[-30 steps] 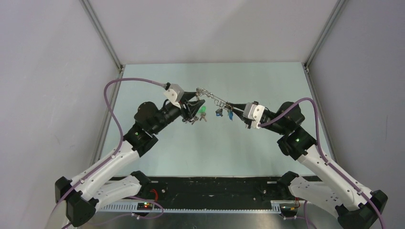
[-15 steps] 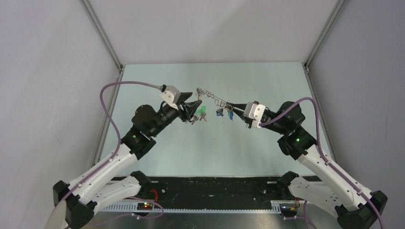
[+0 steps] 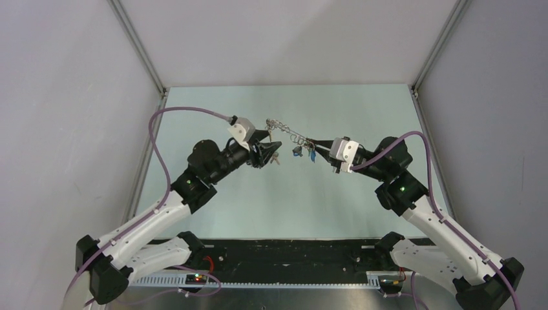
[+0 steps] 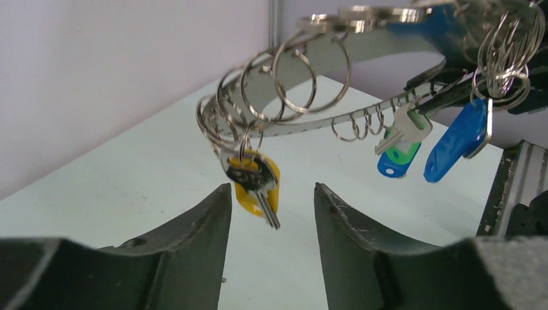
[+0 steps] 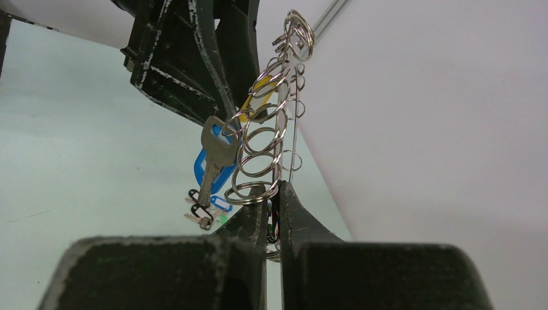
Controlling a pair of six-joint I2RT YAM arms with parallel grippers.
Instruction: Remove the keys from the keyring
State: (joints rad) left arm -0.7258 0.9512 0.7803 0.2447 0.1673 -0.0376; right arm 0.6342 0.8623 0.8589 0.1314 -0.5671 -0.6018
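Note:
The keyring (image 3: 289, 133) is a flat grey band fringed with small split rings, held in the air between the arms. My right gripper (image 5: 276, 188) is shut on its edge and also shows in the top view (image 3: 312, 143). A silver key with a blue tag (image 5: 215, 154) hangs from it. In the left wrist view the band (image 4: 310, 123) carries blue tags (image 4: 460, 139) and a yellow-tagged key (image 4: 256, 187). My left gripper (image 4: 271, 188) is open, its jaws either side of and just below the yellow-tagged key. It also shows in the top view (image 3: 270, 152).
Loose keys with black, blue and green tags (image 5: 207, 210) lie on the pale green table (image 3: 284, 206) below the ring. Grey walls with metal corner posts (image 3: 139, 51) enclose the table. The black base rail (image 3: 284, 255) runs along the near edge.
My left gripper has shifted a little right, toward the ring, and now covers the green-tagged key on the table. The right arm and the keyring have not moved.

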